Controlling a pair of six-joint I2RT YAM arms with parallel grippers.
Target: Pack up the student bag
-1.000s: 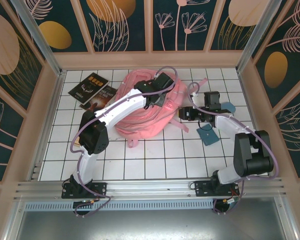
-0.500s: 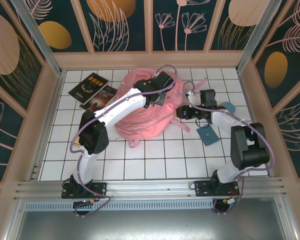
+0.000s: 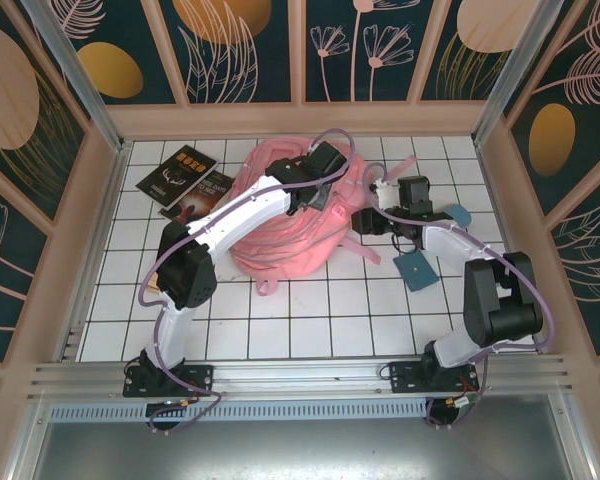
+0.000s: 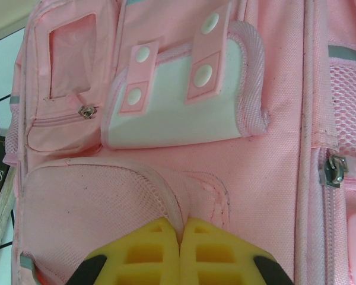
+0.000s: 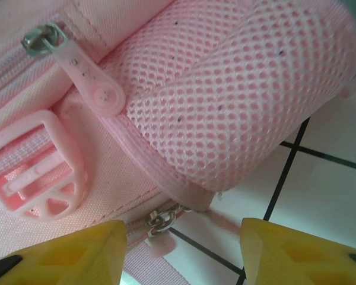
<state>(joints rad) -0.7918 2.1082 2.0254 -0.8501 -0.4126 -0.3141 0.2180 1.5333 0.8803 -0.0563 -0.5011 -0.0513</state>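
A robot test cell, lab-like rather than domestic: the bench (image 3: 310,320) is a white gridded board boxed in by printed floral panels (image 3: 245,50) behind and beside it, with an aluminium rail (image 3: 300,372) along its near edge carrying the left arm (image 3: 242,215) and right arm (image 3: 495,300).

The worktop (image 3: 310,330) is white tile with a dark grid, evenly lit. Three walls (image 3: 250,50) close it in – dark teal panels printed with pink leaves, flower stems and gold ovals, set in pale beige frames. A silver metal rail (image 3: 300,375) runs along the near edge – grey sheet metal (image 3: 300,450) lies below it.
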